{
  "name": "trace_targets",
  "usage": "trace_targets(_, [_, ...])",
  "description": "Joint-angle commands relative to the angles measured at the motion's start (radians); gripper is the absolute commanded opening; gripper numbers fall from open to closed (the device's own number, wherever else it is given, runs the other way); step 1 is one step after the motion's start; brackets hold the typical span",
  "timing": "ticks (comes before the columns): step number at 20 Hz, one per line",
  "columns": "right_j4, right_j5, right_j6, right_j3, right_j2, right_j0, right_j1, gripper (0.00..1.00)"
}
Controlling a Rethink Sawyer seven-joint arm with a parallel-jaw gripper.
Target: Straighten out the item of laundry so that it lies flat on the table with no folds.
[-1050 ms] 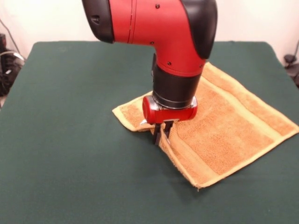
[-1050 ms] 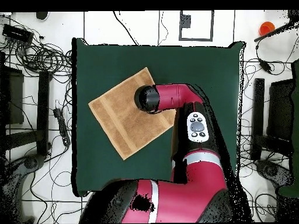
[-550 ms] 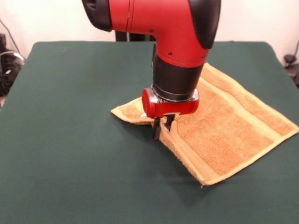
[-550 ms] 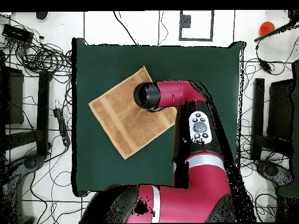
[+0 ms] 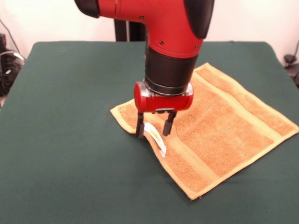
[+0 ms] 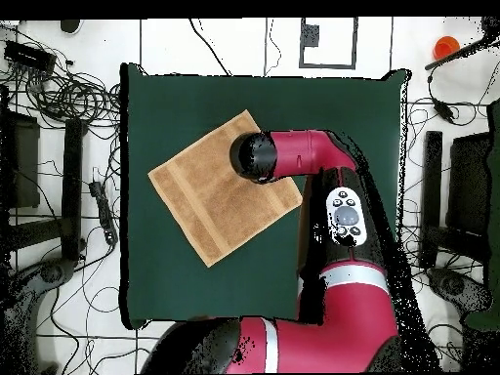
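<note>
Here, on the large dark green felt-covered tabletop (image 5: 70, 163), nothing is seen to the left but bare cloth, so no obstacle is offered on that side; the small golden-orange terry towel (image 5: 219, 135) is spread right of centre, set like a diamond with one corner toward the camera; it is judged to lie nearly flat, its paler border bands (image 5: 243, 105) running straight, with only slight lift possible along the left hem. The black two-fingered claw (image 5: 154, 126) of the red and black arm (image 5: 168, 42) is held just above the towel's left corner, its fingers (image 5: 139, 126) standing apart with nothing between them; the small white label (image 5: 155, 138) is exposed at the hem beneath, which suggests the edge has been turned out and let go there. From overhead, the towel (image 6: 210, 200) is seen within the left half of the tabletop (image 6: 352, 117), well inside every edge, part of it hidden under the arm (image 6: 293, 156); cables and stands are gathered on the floor around, none reaching the cloth; the arm itself is the only thing standing over the towel.
</note>
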Motion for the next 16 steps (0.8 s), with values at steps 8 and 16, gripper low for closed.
trace_targets(8, [-0.045, 0.001, -0.087, 0.02, 0.12, 0.002, 0.018, 1.0])
trace_targets(16, [0.0, 0.005, 0.039, 0.074, 0.096, 0.016, 0.013, 1.0])
